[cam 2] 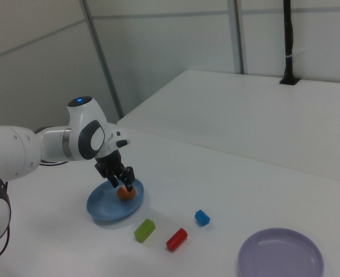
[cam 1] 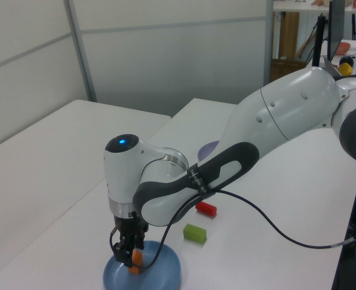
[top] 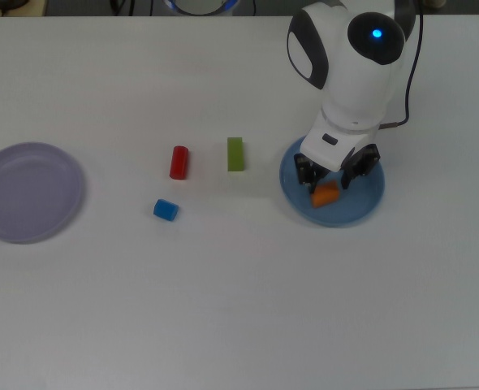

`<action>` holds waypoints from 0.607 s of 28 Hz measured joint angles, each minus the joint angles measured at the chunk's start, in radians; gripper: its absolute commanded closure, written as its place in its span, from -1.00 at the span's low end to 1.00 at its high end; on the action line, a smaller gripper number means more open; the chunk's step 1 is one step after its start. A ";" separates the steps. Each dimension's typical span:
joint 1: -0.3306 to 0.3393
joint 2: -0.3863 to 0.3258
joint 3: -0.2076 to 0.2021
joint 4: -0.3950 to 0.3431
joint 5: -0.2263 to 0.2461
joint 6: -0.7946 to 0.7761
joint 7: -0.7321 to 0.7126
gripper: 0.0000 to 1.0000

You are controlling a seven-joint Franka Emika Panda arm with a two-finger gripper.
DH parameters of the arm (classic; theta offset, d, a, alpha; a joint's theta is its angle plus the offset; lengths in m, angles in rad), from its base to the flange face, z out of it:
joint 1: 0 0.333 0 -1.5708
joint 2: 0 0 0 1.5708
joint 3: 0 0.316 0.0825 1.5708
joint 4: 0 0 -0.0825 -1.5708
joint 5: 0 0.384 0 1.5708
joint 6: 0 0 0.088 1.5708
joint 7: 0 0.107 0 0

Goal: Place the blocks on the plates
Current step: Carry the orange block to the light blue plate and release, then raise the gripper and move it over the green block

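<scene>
Top view: lavender plate (top: 30,192) whole at table's left edge; left view hides most of it behind the arm. Gripper (top: 327,180) spread, orange block (top: 325,196) loose on blue plate (top: 368,201), long axis angled toward the table's far right.

One plate (top: 368,207) as landmark, a rectangular block (top: 325,196) lying in it, bar (top: 235,153), cylinder (top: 179,162) and cube (top: 166,210) to the top view's left of it, other plate (top: 30,192) farthest left.

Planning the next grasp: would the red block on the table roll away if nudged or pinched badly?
Probably yes. The red block looks like a short cylinder lying on its side on the bare table, so a sideways nudge could roll it. It looks rigid and small, likely light. Pinching its flat ends seems safer than its curved sides.
</scene>
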 measured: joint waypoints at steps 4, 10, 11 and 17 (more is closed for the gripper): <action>0.001 0.002 0.000 0.000 -0.011 0.000 0.000 -1.00; 0.000 -0.003 -0.003 0.002 -0.012 -0.006 0.006 -1.00; 0.000 -0.006 -0.005 0.002 -0.012 -0.013 0.011 -1.00; -0.020 -0.054 -0.025 0.005 -0.012 -0.130 0.030 -1.00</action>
